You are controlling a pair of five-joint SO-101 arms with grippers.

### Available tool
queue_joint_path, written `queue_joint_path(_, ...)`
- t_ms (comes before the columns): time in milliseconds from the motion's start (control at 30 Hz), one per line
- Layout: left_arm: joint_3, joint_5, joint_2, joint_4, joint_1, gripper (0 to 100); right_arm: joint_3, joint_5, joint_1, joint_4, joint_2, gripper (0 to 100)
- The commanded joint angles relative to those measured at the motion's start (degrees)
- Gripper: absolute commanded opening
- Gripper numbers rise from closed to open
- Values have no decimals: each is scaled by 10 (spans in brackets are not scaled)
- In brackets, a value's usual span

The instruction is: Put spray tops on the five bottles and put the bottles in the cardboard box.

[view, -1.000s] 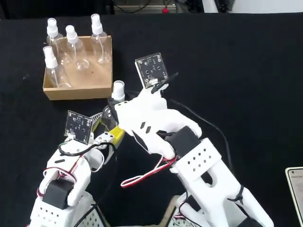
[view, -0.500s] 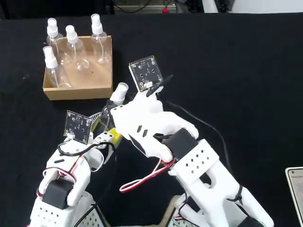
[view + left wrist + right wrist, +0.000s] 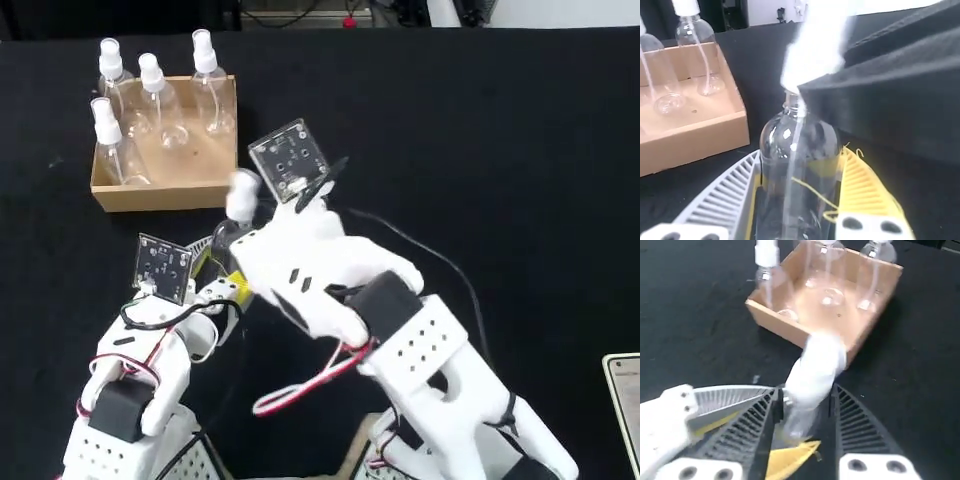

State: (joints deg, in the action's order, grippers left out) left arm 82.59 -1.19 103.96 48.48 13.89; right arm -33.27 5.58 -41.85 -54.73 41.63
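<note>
Fifth bottle (image 3: 795, 170) stands near upright, body gripped in the left jaws, spray top (image 3: 815, 367) between the opening right jaws on its neck; cardboard box (image 3: 160, 190) with four capped bottles (image 3: 150, 75) sits just beyond, ahead of both arms.

My fixed camera looks down over the black table (image 3: 520, 150), while both wrist cameras (much nearer) face the shallow brown cardboard box (image 3: 160, 195), which all share.
</note>
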Motion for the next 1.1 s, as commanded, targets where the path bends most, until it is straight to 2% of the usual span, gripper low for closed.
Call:
queue_joint_path(0, -15, 0, 6, -14, -4, 148, 51, -5, -35, -22, 11, 145)
queue_joint_path(233, -15, 0, 6, -11, -4, 146, 63, -9, -13, -25, 14, 145)
queue_joint_path(367, -15, 0, 6, -11, -4, 145, 106, -6, 55, -14, 44, 141)
queue_joint_path(500, -15, 0, 6, -11, -4, 145, 114, -5, 120, 62, 43, 106)
queue_joint_path(600, -15, 0, 6, -12, -4, 145, 94, -5, 123, 140, 7, 8)
queue_joint_path(767, -15, 0, 6, -11, -4, 145, 104, -5, 123, 197, -67, 28)
queue_joint_path(1067, -15, 0, 6, -12, -4, 145, 117, -4, 121, 185, -153, 28)
